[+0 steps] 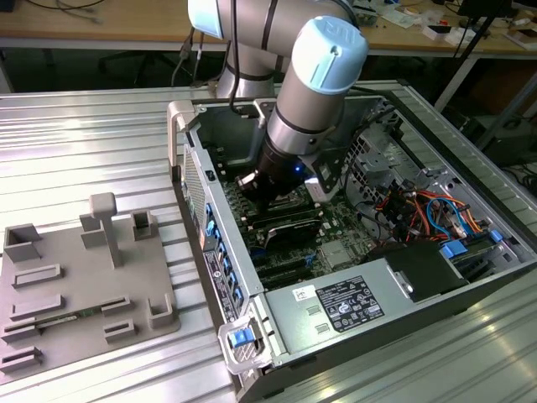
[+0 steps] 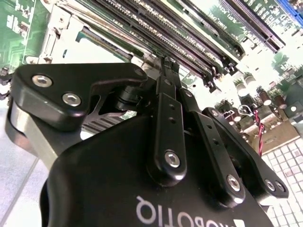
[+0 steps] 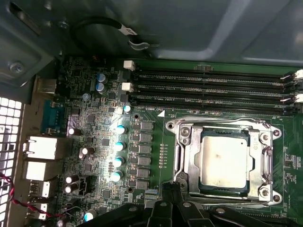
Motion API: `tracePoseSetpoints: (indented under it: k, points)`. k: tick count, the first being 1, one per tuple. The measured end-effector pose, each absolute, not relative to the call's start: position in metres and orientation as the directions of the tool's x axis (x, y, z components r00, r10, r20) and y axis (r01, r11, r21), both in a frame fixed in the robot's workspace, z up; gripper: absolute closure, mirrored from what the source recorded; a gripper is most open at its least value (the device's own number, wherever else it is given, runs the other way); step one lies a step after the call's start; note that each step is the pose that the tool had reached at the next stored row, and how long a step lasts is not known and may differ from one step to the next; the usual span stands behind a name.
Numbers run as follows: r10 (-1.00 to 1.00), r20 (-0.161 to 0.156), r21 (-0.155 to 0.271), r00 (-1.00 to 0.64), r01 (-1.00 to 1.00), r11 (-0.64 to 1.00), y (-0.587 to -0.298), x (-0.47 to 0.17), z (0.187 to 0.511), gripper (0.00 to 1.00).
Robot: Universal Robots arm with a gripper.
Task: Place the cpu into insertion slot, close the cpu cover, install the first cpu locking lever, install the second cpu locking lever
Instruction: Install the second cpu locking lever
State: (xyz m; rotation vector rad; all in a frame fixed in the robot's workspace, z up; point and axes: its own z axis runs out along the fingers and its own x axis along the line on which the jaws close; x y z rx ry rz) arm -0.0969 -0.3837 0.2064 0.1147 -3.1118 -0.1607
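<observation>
Nearest us, the black linkage gripper (image 3: pixel 171 189) has its fingers pressed together, empty, at the silvery hinged cpu cover (image 3: pixel 222 163) edge, closed over the seated dull silver-tan cpu (image 3: pixel 222 161) (stiff, light, likely fragile; take by edges).

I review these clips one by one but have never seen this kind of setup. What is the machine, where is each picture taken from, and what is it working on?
The grey and pale-blue machine is a robot arm reaching into an opened computer case that lies on a ribbed metal table. The exterior view looks on from outside; both wrist views ride on the arm. In the first wrist view you see the green motherboard with the cpu lying in the insertion slot, the silvery cpu cover down around it. The black gripper hovers close above the board, fingers together, holding nothing visible. A grey parts tray sits at the exterior view's left.
</observation>
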Motion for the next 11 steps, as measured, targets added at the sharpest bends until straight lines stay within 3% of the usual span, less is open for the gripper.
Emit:
tracePoseSetpoints:
  k: [11]
  points:
    - [-0.074, 0.021, 0.081, -0.997, -0.072, 0.994, -0.38, -0.097, 0.221, 0.89]
